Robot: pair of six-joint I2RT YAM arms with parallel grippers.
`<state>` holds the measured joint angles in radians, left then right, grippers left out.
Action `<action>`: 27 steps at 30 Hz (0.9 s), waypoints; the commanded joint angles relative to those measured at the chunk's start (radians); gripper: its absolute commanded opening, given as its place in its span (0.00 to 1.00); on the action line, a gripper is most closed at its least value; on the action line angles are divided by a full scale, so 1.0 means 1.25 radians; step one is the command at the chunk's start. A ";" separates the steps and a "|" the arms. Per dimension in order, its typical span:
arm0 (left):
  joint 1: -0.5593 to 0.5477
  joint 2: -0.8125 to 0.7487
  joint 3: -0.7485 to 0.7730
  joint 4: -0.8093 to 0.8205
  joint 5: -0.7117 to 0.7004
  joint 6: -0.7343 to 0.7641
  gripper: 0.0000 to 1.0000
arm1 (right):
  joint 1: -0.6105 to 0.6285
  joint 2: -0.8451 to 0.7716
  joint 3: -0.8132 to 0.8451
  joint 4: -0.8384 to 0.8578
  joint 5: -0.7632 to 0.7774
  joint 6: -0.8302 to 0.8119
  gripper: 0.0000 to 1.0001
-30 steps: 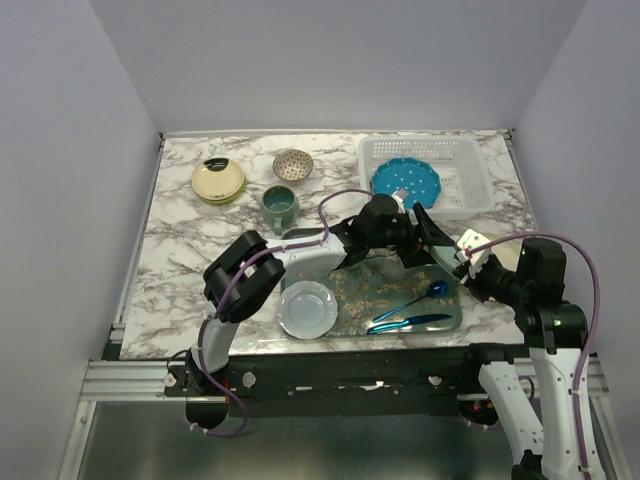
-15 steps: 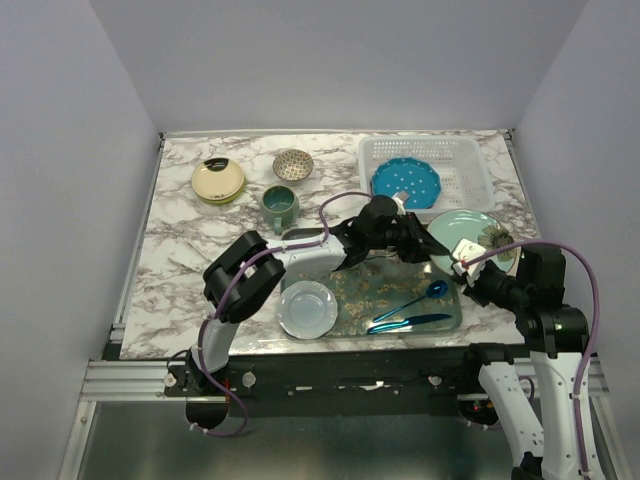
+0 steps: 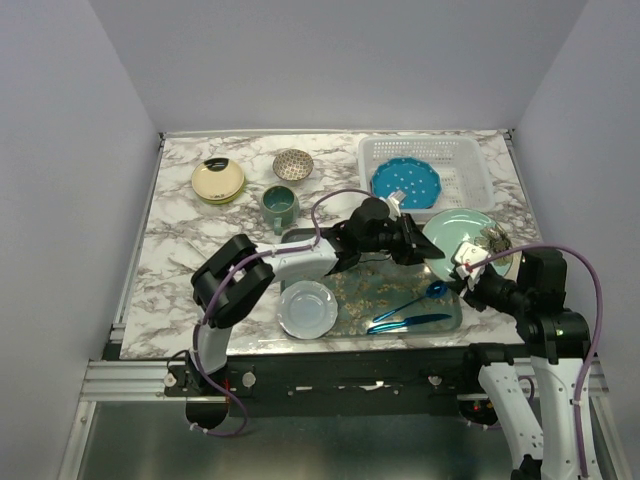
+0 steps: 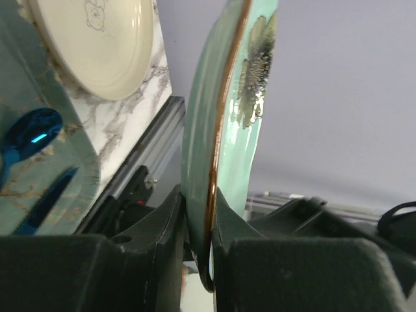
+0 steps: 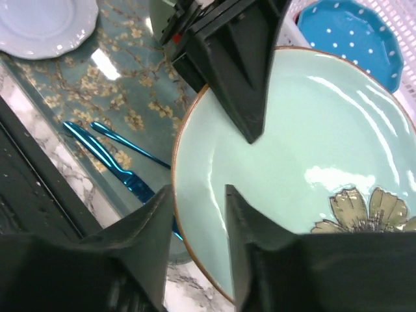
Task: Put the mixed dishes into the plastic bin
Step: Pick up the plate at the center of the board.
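A pale mint plate with a painted flower (image 3: 462, 232) hangs above the table's right side. My left gripper (image 3: 415, 243) is shut on its rim, and the left wrist view shows the plate (image 4: 227, 130) edge-on, pinched between both fingers (image 4: 166, 221). My right gripper (image 5: 198, 192) stands open, its jaws astride the near rim of the plate (image 5: 292, 162) with gaps on both sides. The white plastic bin (image 3: 470, 160) at the back right holds a teal white-dotted plate (image 3: 405, 183). Amber-yellow plates (image 3: 218, 180), a speckled bowl (image 3: 293, 164) and a dark teal mug (image 3: 279, 205) stand at the back left.
A teal blossom-patterned tray (image 3: 360, 290) lies at the front with a pale plate (image 3: 307, 308) and blue cutlery (image 3: 410, 310) on it. A cream plate (image 4: 97, 39) rests on the marble under the held plate. The table's front rail is at the left of the right wrist view.
My left gripper closed on the mint plate's rim. My right gripper, which was shut on the plate, has opened. The plate swung from edge-on to face-up.
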<state>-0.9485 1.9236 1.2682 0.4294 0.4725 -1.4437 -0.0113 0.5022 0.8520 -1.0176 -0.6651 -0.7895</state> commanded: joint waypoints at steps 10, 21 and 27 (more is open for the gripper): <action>0.043 -0.161 -0.061 -0.054 -0.029 0.310 0.00 | -0.002 0.068 0.142 0.092 -0.013 0.174 0.69; 0.065 -0.247 -0.167 0.010 -0.082 0.351 0.00 | -0.037 0.126 0.085 0.318 0.182 0.483 0.79; 0.080 -0.292 -0.249 0.106 -0.094 0.344 0.00 | -0.142 0.183 0.069 0.349 0.066 0.580 0.78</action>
<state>-0.8631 1.6527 1.0027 0.3302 0.3756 -1.0130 -0.0925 0.6846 0.9619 -0.6613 -0.5037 -0.2058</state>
